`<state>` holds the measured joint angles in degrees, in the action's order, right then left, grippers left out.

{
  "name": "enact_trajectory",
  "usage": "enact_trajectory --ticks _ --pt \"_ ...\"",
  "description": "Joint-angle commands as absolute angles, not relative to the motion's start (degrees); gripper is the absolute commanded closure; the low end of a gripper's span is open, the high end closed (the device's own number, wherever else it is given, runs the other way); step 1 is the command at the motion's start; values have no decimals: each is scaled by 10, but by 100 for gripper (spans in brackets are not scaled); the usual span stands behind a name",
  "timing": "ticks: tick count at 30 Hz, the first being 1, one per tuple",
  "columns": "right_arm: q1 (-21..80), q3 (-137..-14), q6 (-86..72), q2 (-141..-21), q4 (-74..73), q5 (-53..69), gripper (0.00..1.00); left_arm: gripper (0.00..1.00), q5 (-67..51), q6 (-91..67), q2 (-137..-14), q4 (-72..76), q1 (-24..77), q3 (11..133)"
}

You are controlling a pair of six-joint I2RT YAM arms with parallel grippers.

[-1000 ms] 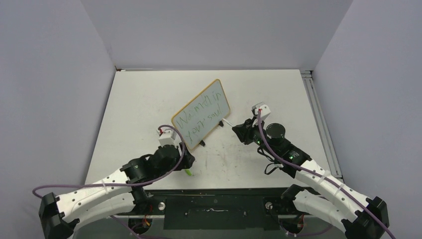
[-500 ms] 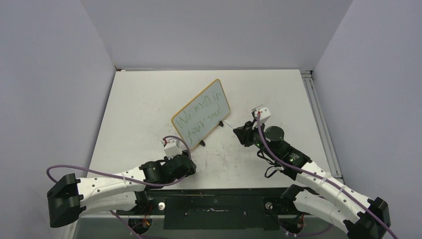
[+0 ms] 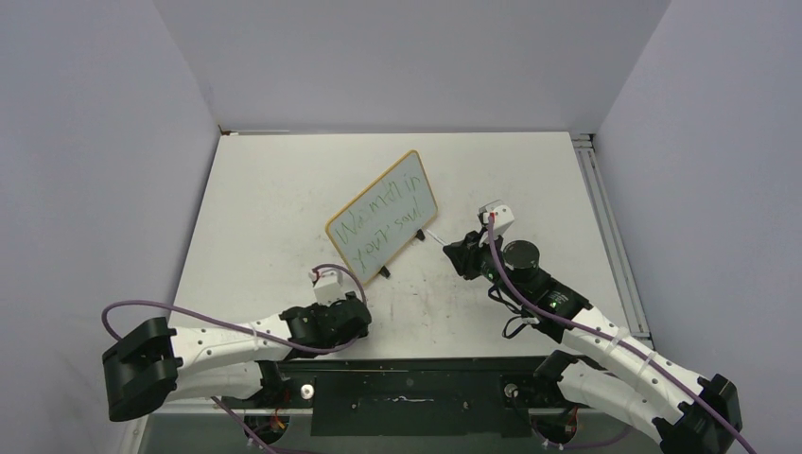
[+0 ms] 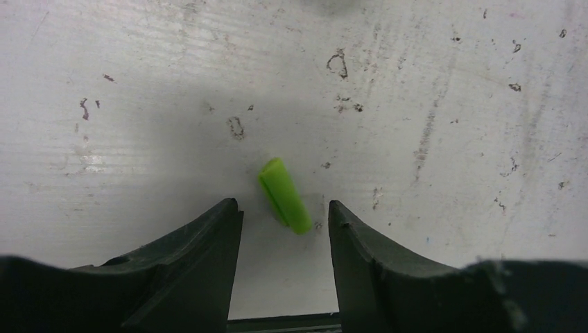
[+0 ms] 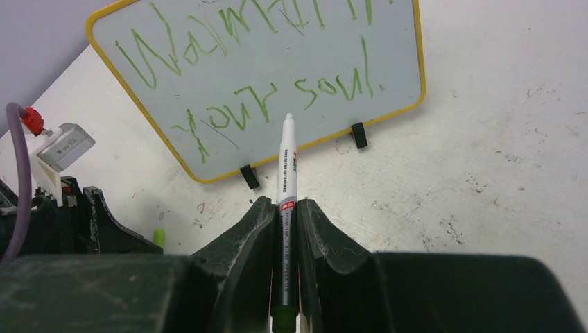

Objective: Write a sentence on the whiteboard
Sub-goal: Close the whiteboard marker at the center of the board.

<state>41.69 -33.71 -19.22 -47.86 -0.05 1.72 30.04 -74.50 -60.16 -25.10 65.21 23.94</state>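
Our right claw (image 5: 286, 208) grips a slim white marker pen (image 5: 286, 166), the yellow-framed whiteboard (image 5: 388, 62) and its green handwritten sentence (image 5: 324, 88) just ahead. Our left claw (image 4: 284, 206) stands half-open astride a green plastic cap (image 4: 284, 195) on the desk (image 4: 416, 69).

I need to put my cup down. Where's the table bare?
Bare: behind the whiteboard up to the back wall, and beside the right rail. Crowded: before it, the left hand straddling a green cap, the right hand with the marker.

White arms (image 3: 222, 339), black joints (image 3: 142, 364), purple cables (image 5: 26, 180), black left pincer (image 4: 284, 207).
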Motion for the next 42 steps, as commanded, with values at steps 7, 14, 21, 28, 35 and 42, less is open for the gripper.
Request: enact_trajectory --ticks 7,14,21,28,35,42 --pt "422 -334 -203 -473 30 14 94 66 307 -684 -716 -237 654 331" --pt "423 -330 -205 -476 36 13 94 72 305 -681 -739 -277 654 346" --pt "424 -331 -203 -482 39 16 94 74 296 -659 -758 -290 645 359" --pt "424 -330 -203 -485 40 18 94 87 276 -650 -784 -283 640 366" --pt "427 -326 -203 -472 49 14 95 100 251 -666 -722 -216 612 320" --pt "435 -329 -211 -481 96 7 95 100 259 -673 -623 -143 603 311"
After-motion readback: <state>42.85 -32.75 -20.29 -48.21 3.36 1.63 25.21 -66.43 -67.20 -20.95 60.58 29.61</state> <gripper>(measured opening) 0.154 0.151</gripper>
